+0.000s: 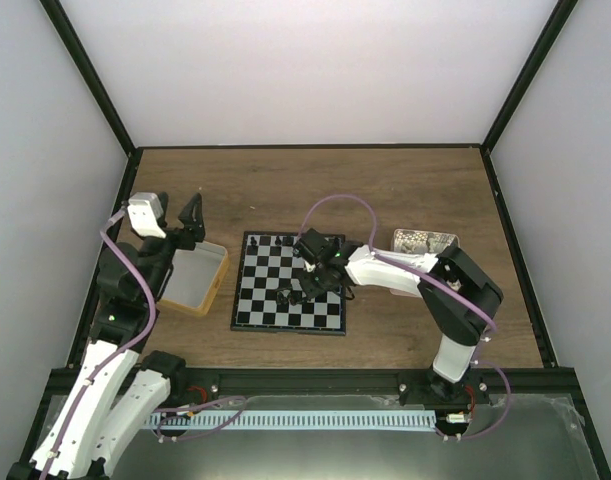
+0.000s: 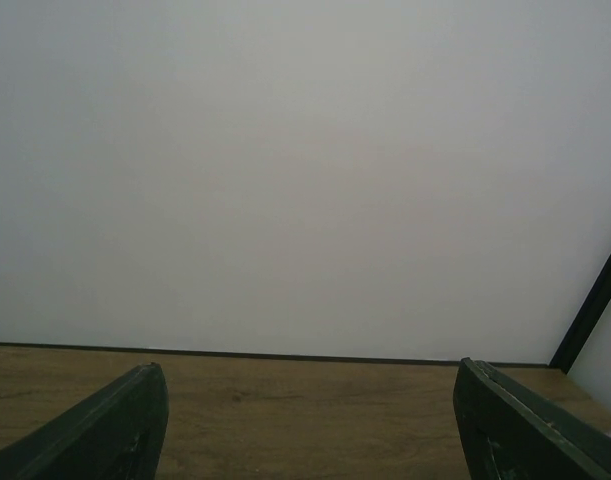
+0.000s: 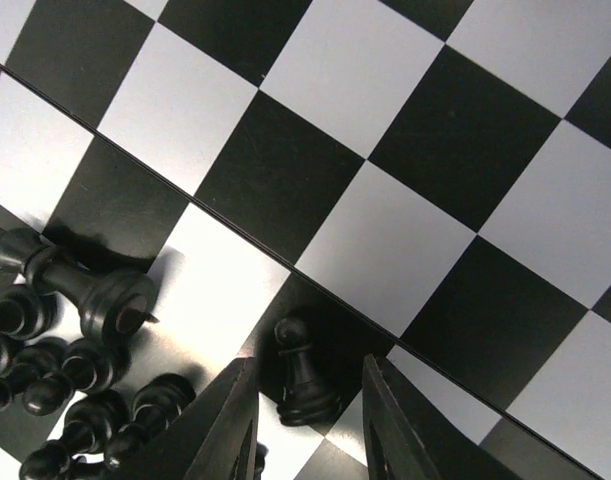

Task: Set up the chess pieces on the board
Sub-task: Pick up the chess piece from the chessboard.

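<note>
Pawn lying untouched between parted pincer (image 3: 309, 362) fingers on board (image 3: 385, 130); toppled pieces (image 3: 65, 350) heaped lower left.

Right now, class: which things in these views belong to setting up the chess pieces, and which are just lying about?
Job in hand: the board; the chess pieces heaped on it; the right gripper straddling one pawn; the small tray of white pieces by the right arm.
Lying about: yellow-rimmed tray.

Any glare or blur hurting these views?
Right wrist: glare streak on the glossy black-and-white chessboard beside the toppled black chess pieces; lying black pawn sharp. Left wrist: soft, flat, only wall and wooden table. Top external: even light, pieces tiny.
</note>
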Controlling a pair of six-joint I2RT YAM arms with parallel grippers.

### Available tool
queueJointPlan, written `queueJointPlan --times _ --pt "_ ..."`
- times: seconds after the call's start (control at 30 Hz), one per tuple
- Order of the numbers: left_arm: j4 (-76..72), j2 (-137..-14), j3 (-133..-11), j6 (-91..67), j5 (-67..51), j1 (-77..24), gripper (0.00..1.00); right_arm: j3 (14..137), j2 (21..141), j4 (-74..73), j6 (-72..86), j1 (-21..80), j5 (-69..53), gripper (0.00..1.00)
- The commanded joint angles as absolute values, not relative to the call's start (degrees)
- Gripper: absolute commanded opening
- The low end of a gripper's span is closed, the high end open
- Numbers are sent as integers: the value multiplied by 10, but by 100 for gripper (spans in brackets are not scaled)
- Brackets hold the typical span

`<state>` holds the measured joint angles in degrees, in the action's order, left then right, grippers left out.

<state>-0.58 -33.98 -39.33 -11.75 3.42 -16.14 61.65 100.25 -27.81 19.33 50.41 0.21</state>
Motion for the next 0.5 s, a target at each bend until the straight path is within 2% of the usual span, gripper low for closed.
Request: queueJointPlan --times 0.0,0.47 --pt "-4 -339 -410 -111 37 -159 80 611 1012 -266 172 507 11 29" --pt "-1 -344 -411 -108 42 -159 80 605 1017 -272 140 514 15 27"
